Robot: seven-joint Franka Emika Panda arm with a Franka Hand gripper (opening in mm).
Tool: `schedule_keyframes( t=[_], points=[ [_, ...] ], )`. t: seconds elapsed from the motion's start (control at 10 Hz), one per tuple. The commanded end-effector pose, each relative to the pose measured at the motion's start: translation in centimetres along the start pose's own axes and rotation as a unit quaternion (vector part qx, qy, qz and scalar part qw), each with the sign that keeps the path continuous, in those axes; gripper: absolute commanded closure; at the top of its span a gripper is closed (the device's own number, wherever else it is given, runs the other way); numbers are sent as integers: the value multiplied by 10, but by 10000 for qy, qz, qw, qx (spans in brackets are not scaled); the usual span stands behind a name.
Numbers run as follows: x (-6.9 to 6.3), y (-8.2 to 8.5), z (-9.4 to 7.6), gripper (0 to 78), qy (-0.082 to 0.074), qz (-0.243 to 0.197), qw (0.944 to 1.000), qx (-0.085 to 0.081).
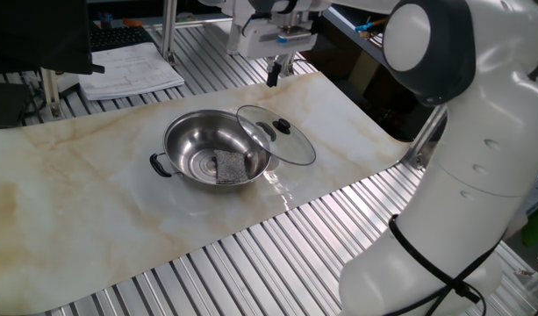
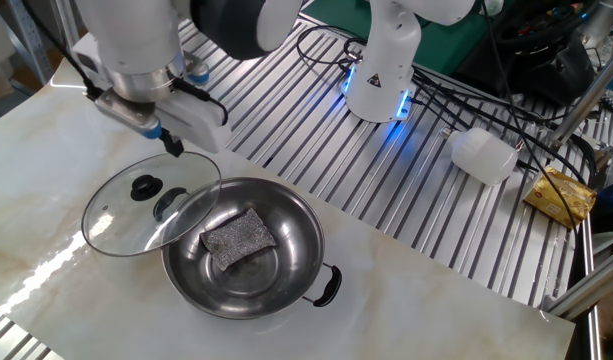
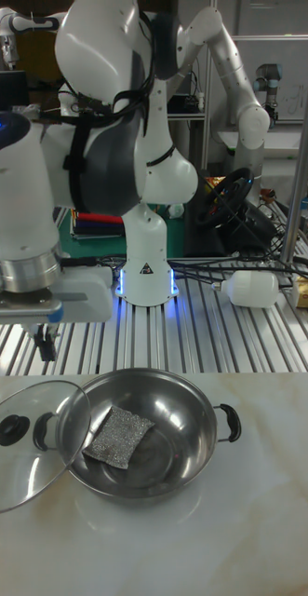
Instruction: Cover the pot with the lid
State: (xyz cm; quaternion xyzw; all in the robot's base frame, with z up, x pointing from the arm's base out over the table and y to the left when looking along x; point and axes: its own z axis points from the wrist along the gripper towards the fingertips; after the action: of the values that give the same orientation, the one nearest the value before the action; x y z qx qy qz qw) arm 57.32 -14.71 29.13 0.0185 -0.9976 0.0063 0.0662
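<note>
The shiny steel pot [image 1: 198,140] [image 2: 286,262] [image 3: 177,410] stands on the marble-look mat with black side handles. The glass lid [image 1: 290,145] [image 2: 126,215] [image 3: 19,466] with its black knob [image 1: 283,125] leans tilted on the pot's rim, one edge resting on the mat. It covers only a sliver of the opening. My gripper [image 1: 274,75] [image 2: 174,148] [image 3: 46,346] hangs in the air beyond the lid, near the mat's far edge, with its fingers together and nothing between them.
A grey scouring pad [image 1: 226,167] [image 2: 238,236] [image 3: 119,435] lies inside the pot. Papers [image 1: 128,72] sit past the mat. A white bottle [image 2: 483,155], a yellow packet [image 2: 561,195], cables and my own arm's base [image 2: 381,70] stand on the slatted table.
</note>
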Motion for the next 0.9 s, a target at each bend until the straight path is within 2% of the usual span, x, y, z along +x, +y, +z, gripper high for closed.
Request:
schedule_keyframes(
  t=[0.1, 0.5, 0.7, 0.9],
  points=[
    [-7, -53, 15, 776, -47, -39, 9999, -153],
    [-4, -62, 33, 776, -62, 42, 9998, -180],
    [-3, -70, 59, 776, -110, 110, 9995, -270],
    [-3, -75, 75, 776, -194, 93, 9994, -285]
  ],
)
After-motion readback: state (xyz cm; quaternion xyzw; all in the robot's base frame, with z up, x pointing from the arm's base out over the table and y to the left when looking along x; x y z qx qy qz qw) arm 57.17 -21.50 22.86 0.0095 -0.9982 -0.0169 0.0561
